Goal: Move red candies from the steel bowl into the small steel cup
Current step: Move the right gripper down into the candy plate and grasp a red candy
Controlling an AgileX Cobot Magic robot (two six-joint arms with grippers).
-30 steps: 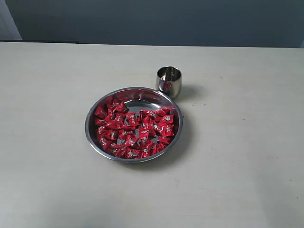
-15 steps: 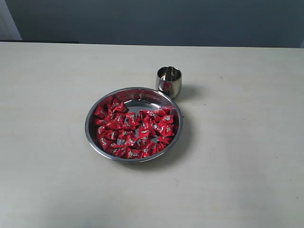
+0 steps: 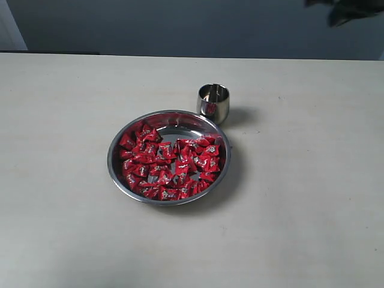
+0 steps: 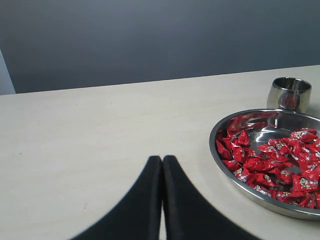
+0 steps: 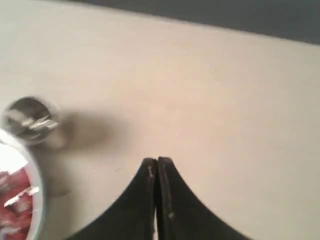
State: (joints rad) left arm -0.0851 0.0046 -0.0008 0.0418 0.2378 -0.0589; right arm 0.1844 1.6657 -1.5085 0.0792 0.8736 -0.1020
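Red candies [image 3: 170,165] in steel bowl [image 3: 180,125], small steel cup [image 3: 213,103] beside — L gripper [image 4: 161,159], R gripper [image 5: 157,161] closed, empty

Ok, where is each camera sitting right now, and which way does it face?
Exterior: above the table, looking down on the steel bowl of red candies, small steel cup behind it; a dark blurred arm part in the top right corner.
Left wrist: low over the table, facing bowl and cup; shut left gripper shows.
Right wrist: higher, blurred, looking down at cup and bowl rim; shut right gripper shows.
Shared: all three show bowl, cup and candies.
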